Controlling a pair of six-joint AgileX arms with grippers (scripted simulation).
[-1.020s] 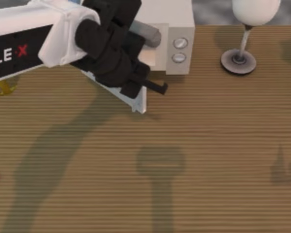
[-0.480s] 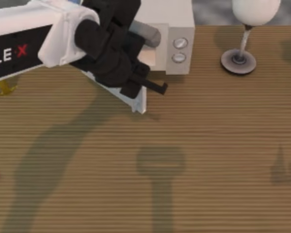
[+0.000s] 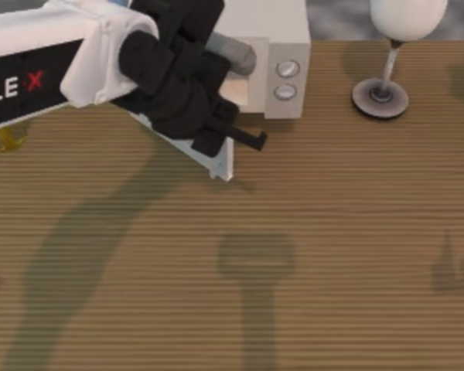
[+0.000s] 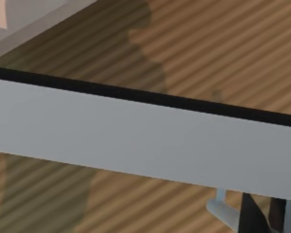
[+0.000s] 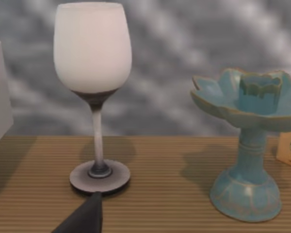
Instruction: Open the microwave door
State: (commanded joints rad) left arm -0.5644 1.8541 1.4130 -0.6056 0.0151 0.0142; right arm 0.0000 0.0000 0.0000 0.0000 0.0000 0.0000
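Simulated tabletop, wooden table point(image 3: 356, 232), microwave point(image 3: 274, 31)

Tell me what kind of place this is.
Probably a simulated kitchen-style tabletop: a microwave with its door swung open on a wooden table, a wine glass and a blue candle stand beside it. The left gripper is at the door.

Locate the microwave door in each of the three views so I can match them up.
Top view: the microwave door swung open, angled out from the microwave, under the left gripper.
Left wrist view: broad grey band across the picture.
Right wrist view: not in it.
Shared landmark: the striped wooden table.
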